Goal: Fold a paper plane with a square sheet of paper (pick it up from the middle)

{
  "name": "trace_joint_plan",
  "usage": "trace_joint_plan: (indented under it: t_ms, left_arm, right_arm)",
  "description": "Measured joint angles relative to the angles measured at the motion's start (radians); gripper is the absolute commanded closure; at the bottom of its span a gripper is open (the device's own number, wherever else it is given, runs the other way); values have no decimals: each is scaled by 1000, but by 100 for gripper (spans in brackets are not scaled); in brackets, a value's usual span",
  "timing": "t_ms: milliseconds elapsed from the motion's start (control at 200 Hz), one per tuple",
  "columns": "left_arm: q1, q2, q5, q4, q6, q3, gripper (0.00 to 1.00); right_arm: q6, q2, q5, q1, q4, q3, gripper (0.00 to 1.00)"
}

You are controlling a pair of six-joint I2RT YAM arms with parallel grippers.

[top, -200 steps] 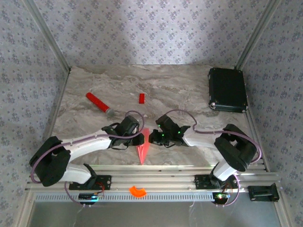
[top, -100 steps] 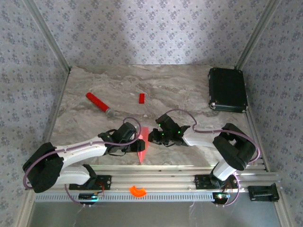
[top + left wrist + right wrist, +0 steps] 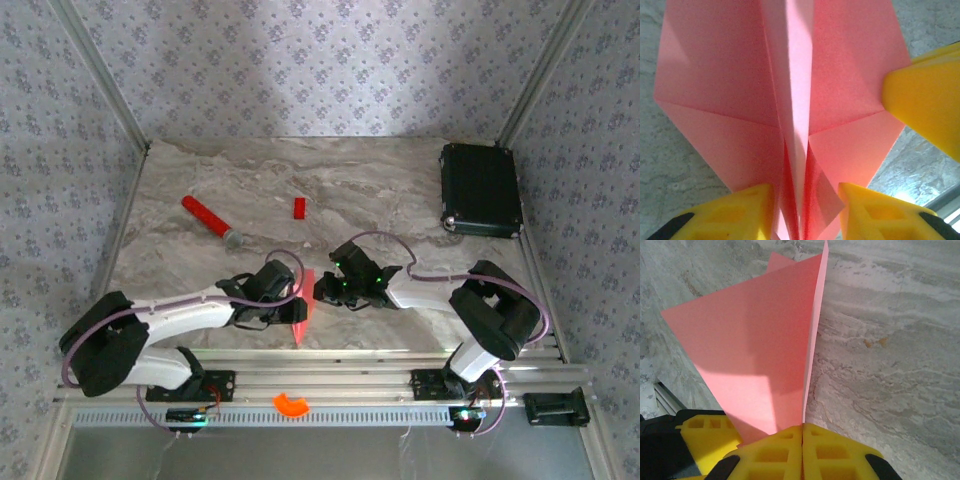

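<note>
A marble-patterned table [image 3: 400, 190] stands boxed in by walls [image 3: 320, 60] of flowered wallpaper, with metal posts at the corners. At the middle of the table's near edge lies the pink paper plane [image 3: 299, 332], its point towards the front rail [image 3: 330, 378].

The right gripper [image 3: 322, 290] has its fingers pressed together on one edge of the plane. The left gripper [image 3: 290, 312] straddles the raised centre fold, one finger on each side with a clear gap between the fingers and the fold.

A second ago the left gripper was already over the plane. It still sits over the plane, covering part of it, and the right gripper has not visibly moved.

A red stick [image 3: 208, 220] near the left edge, a red block [image 3: 299, 207] mid-table, a black case [image 3: 482, 190] in the far right corner and an orange piece [image 3: 291, 404] below the rail are unmoved, well apart from the arms.
</note>
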Motion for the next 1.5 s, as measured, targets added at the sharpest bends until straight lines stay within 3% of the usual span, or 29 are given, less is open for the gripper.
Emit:
trace_joint_plan:
  t_ms: [375, 605, 735, 954, 1304, 1499]
  left_arm:
    - [-21, 70, -50, -51, 30, 54, 84]
    - [-31, 89, -65, -57, 33, 62, 84]
    - [-34, 101, -65, -60, 33, 69, 88]
    - [-40, 105, -81, -61, 33, 76, 92]
    - [-43, 206, -123, -77, -14, 166, 92]
    - [-60, 261, -153, -101, -40, 225, 87]
  right_arm:
    - [0, 0, 0, 0, 0, -11, 90]
    - [3, 0, -4, -1, 2, -13, 89]
    - [6, 0, -7, -2, 7, -22, 88]
    - [4, -14, -6, -12, 6, -31, 73]
    - [0, -288, 63, -132, -70, -181, 64]
    - [8, -426, 91, -204, -118, -287, 61]
